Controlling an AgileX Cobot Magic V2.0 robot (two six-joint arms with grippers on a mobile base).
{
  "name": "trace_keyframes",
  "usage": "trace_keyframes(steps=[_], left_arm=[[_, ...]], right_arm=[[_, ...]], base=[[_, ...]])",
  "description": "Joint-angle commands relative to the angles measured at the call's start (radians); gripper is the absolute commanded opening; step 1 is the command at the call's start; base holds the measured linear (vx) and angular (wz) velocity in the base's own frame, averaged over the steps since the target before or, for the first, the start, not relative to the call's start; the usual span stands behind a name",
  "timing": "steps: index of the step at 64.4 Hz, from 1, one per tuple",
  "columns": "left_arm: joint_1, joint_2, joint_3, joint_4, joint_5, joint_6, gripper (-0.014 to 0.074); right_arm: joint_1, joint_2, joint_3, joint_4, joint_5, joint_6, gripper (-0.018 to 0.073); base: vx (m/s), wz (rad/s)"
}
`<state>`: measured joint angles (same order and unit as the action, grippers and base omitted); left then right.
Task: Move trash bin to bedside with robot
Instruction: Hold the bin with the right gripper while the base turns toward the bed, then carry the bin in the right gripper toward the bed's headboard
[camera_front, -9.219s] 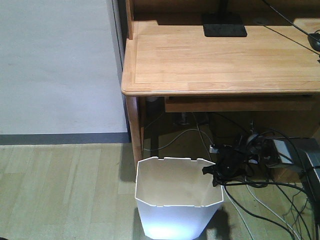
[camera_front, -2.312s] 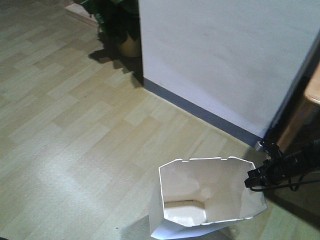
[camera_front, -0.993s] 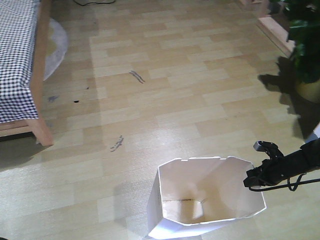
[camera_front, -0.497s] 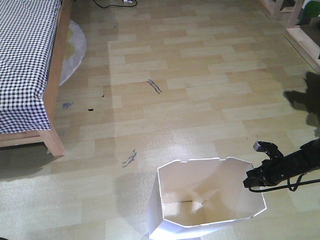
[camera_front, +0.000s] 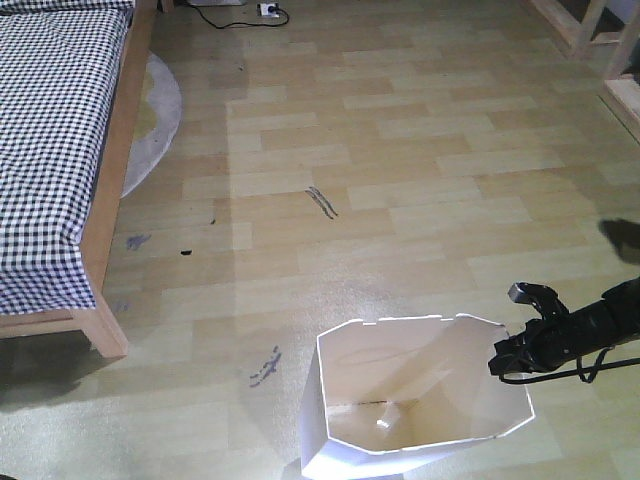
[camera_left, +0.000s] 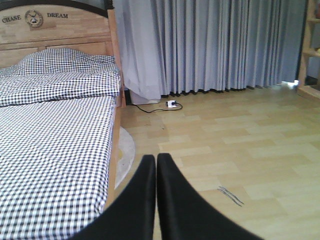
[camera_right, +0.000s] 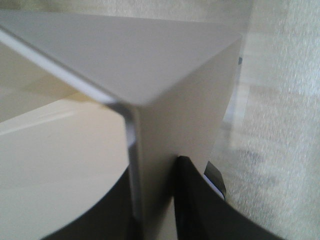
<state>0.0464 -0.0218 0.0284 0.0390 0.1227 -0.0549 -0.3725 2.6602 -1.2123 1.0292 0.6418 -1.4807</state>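
Pinching the bin (camera_front: 455, 385) at its right rim, the right gripper (camera_front: 508, 358) has the thin wall clamped between its fingers. That bin is held up off the floor (camera_front: 400, 200) at lower centre; the bed (camera_front: 50, 130) fills the upper left, well apart, and the left gripper (camera_left: 156, 170) is pressed closed on nothing

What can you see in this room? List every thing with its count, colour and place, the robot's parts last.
trash bin: one, white, bottom centre of the front view.
bed: one, light-brown frame, black-and-white checked bedding, left.
pillow: one, checked, by the headboard.
rug: one, grey, partly under the bed.
curtains: grey, along the far wall.
power strip: one, white, on the floor near the curtains.
right gripper: one, black, clamped on the bin's rim.
left gripper: one, black, fingers together, empty.
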Motion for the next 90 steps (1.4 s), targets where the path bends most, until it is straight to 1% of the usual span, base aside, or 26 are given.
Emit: trace_keyframes(steps=[1, 47, 90], left_arm=[[0.0, -0.005, -0.021, -0.005, -0.072, -0.004, -0.0006], [0.0, -0.005, -0.021, -0.005, -0.072, -0.004, -0.0006], [0.0, -0.005, -0.021, -0.005, -0.072, -0.004, -0.0006]], right_arm=[[-0.005, -0.076, -0.006, 0.05, 0.218, 0.003, -0.0005], [-0.005, -0.076, -0.006, 0.05, 0.219, 0.003, -0.0005], [-0.005, -0.076, -0.006, 0.05, 0.218, 0.003, -0.0005]], base=[[0.36, 0.12], [0.38, 0.08], [0.35, -0.04]])
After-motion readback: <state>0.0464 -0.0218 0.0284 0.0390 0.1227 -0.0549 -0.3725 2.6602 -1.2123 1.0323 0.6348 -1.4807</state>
